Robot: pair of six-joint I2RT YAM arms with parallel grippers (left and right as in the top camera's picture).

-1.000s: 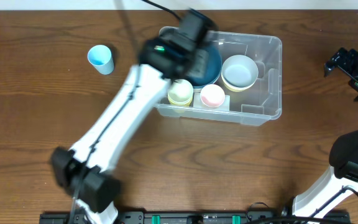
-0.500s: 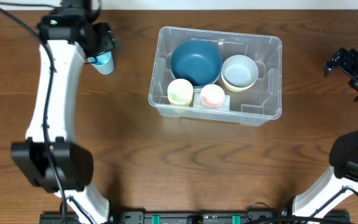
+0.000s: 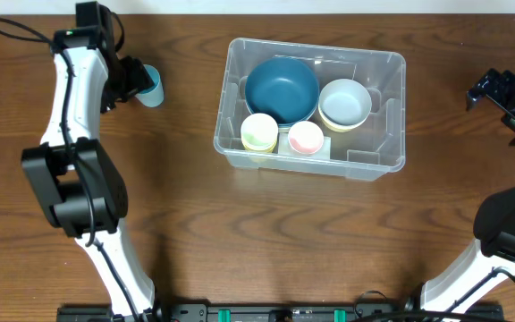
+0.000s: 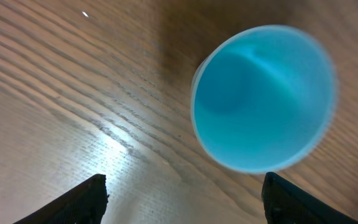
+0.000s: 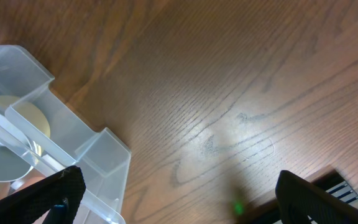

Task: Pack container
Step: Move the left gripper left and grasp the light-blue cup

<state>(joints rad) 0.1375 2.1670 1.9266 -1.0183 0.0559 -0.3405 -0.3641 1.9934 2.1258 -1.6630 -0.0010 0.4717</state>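
The clear plastic container [image 3: 383, 152] stands at the middle right of the table. It holds a dark blue bowl [image 3: 281, 88], a white bowl [image 3: 344, 103], a pale yellow-green cup [image 3: 258, 131] and a pink cup [image 3: 306, 138]. A light blue cup [image 3: 152, 86] stands upright on the table at the upper left. My left gripper [image 3: 125, 79] is open right beside it; in the left wrist view [image 4: 185, 199] the blue cup [image 4: 263, 106] sits just ahead of the open fingers, not between them. My right gripper [image 3: 490, 89] is open and empty at the far right.
In the right wrist view the container's corner [image 5: 98, 162] lies at the lower left, with the table edge [image 5: 328, 180] at the lower right. The left arm runs down the table's left side [image 3: 74, 179].
My left arm has swung from over the container to the far left and has come down beside the blue cup. The right arm has not moved.
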